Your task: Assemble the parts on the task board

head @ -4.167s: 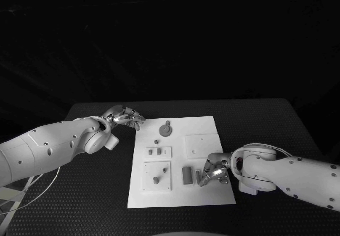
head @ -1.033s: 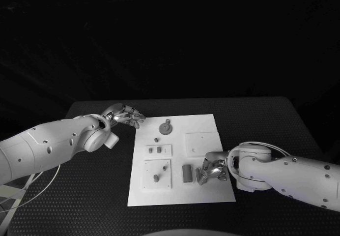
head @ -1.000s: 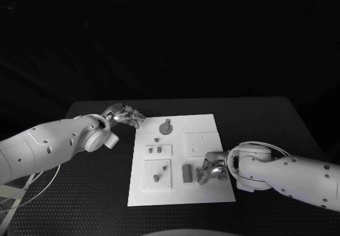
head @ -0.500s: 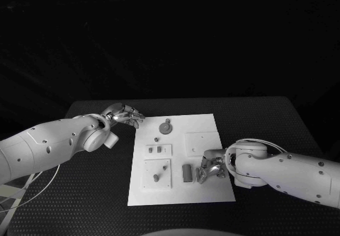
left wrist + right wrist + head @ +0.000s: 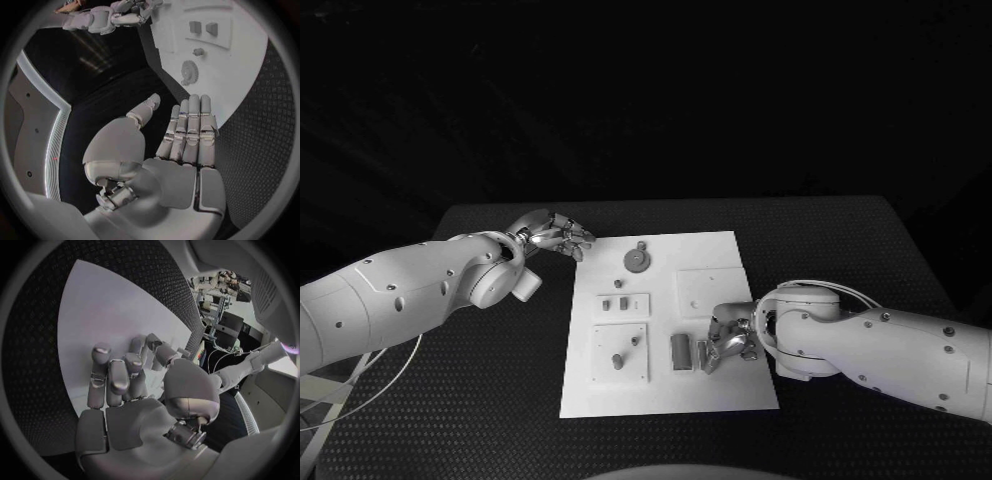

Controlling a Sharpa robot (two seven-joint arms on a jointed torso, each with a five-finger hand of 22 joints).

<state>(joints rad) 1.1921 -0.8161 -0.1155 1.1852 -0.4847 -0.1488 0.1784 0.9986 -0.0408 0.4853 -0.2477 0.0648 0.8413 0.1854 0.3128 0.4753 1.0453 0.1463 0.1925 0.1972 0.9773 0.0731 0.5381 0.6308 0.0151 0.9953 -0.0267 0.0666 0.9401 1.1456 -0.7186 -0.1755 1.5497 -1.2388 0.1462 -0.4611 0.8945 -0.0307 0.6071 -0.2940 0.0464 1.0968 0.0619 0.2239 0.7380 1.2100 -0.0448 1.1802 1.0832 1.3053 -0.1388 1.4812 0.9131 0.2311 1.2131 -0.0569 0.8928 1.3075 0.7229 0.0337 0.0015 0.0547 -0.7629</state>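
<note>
The white task board (image 5: 733, 390) lies in the middle of the table. On it are a round grey disc (image 5: 638, 262), two small grey pieces (image 5: 626, 304) on a little oblong plate, a peg (image 5: 636, 343) on a lower plate, and an upright grey block (image 5: 681, 352). My right hand (image 5: 728, 340) is low over the board's near right part, fingers curled down beside the block; the fingers (image 5: 119, 375) hide whether they pinch a part. My left hand (image 5: 553, 237) hovers off the board's far left corner, fingers (image 5: 187, 130) nearly straight and close together, holding nothing.
A plain square plate (image 5: 708, 292) sits on the board just beyond my right hand. Black textured table (image 5: 877, 250) surrounds the board on all sides. In the left wrist view the disc (image 5: 189, 72) and the board (image 5: 237, 65) lie ahead of the fingers.
My right arm and hand have shifted only slightly, the fingers staying beside the grey block. The left hand has stayed where it was.
</note>
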